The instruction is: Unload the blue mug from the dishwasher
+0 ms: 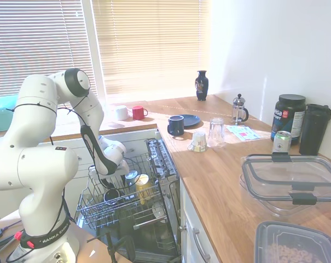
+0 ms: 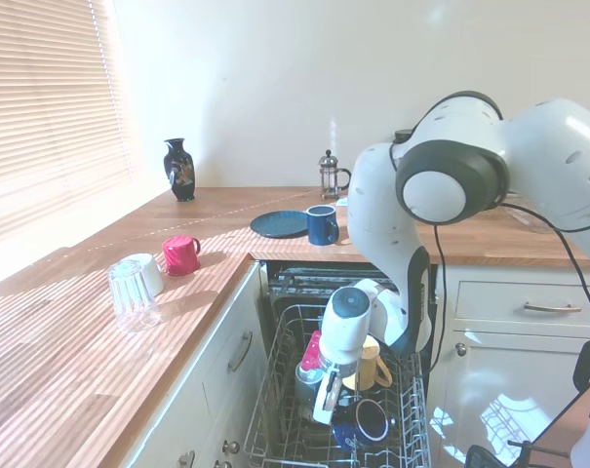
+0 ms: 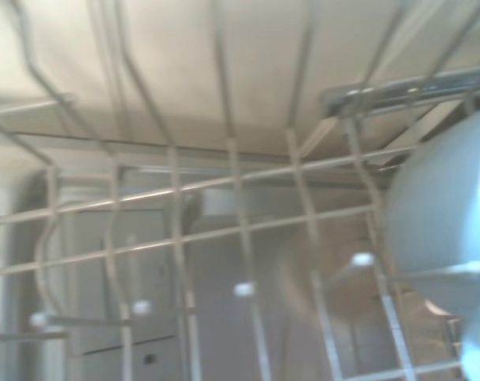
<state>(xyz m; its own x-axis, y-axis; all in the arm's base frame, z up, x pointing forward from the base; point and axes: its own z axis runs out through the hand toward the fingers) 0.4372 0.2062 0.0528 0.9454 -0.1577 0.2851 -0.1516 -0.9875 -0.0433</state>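
Down in the dishwasher (image 2: 285, 283) rack, gripper (image 2: 326, 405) low beside the blue mug (image 2: 365, 421), a yellow mug (image 2: 373, 363) just behind, finger state impossible to tell.

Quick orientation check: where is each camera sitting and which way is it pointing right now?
First exterior: over the counter, facing the window; arm enters from the left, above the dishwasher rack.
Second exterior: opposite side, facing the wall; arm enters from the right, hand beside the blue mug.
Wrist: close on rack wires, blurred; no robot parts.
Both exteriors share the vase.
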